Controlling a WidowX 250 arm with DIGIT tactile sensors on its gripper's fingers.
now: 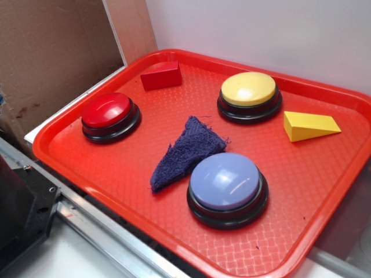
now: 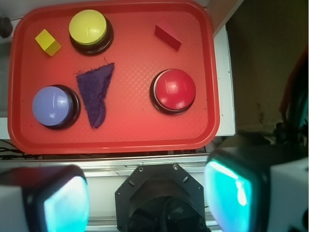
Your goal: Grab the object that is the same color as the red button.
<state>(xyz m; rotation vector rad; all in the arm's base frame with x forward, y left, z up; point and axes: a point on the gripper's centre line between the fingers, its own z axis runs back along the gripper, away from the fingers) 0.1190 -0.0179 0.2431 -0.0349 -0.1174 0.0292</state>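
My gripper (image 2: pixel 147 193) hangs open above the tray's near edge; the red block (image 2: pixel 168 37) lies far ahead, slightly right, beyond the red button (image 2: pixel 174 90), long axis diagonal.

You've got the white bench (image 2: pixel 224 72) carrying only the red tray (image 1: pixel 174 229); tray fills most of the exterior frame.
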